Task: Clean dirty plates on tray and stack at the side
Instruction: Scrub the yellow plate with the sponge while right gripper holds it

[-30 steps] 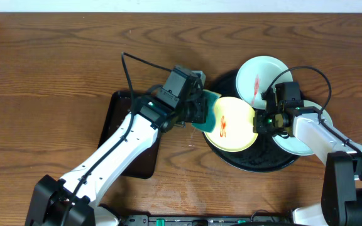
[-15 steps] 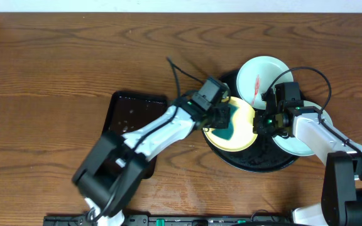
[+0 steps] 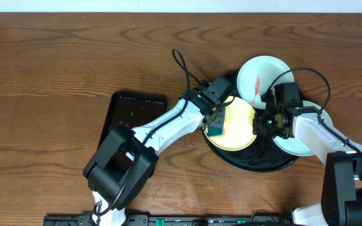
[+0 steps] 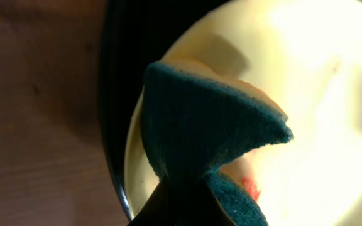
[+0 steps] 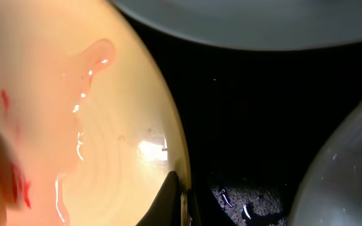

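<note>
The pale yellow plate (image 3: 239,125) sits on the black round tray (image 3: 256,162), with faint red smears in the wrist views. My left gripper (image 3: 215,123) is shut on a teal sponge (image 4: 212,125) and presses it on the plate's left part (image 4: 332,94). My right gripper (image 3: 261,123) is shut on the yellow plate's right rim (image 5: 168,125). A white plate with a red smear (image 3: 263,74) lies at the tray's back. Another white plate (image 3: 300,145) lies at its right, under my right arm.
A dark rectangular tray (image 3: 129,119) lies left of the round tray, partly under my left arm. The wooden table (image 3: 55,75) stretches to the left and back.
My left gripper has carried the sponge from the plate's left edge onto the plate and wiped across it; the red smear seen earlier in the overhead view is not all gone. The right arm has held still.
</note>
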